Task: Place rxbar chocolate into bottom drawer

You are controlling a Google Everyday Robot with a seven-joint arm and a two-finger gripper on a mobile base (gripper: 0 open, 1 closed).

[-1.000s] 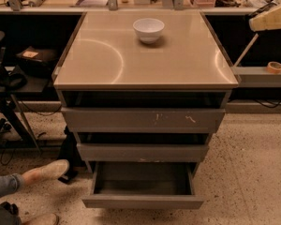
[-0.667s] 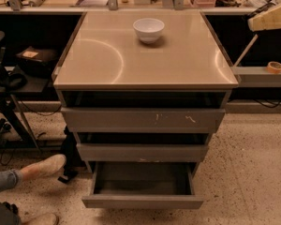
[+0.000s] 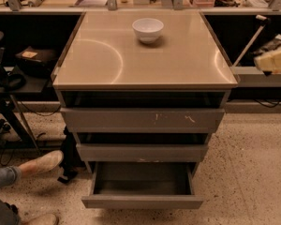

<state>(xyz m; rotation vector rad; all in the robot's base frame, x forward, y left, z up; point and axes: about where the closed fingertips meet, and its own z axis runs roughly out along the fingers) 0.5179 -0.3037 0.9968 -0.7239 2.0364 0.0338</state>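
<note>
The bottom drawer [image 3: 141,201] of the grey cabinet is pulled open, and its dark tray floor shows nothing in it. The rxbar chocolate is not visible anywhere. My gripper [image 3: 274,59] shows only as a cream-coloured shape at the right edge, level with the cabinet top and well to the right of it. A white bowl [image 3: 148,29] stands at the back middle of the cabinet top [image 3: 107,60].
Two upper drawers [image 3: 141,119] are slightly ajar, the taller one with white scratches. A person's legs and shoes [image 3: 37,164] lie on the floor at the lower left. A black stand and cables [image 3: 9,102] are at the left. A counter with clutter runs along the back.
The cream-coloured gripper at the right edge has come lower. The person's foot at the lower left has shifted. The bowl and drawers have not moved.
</note>
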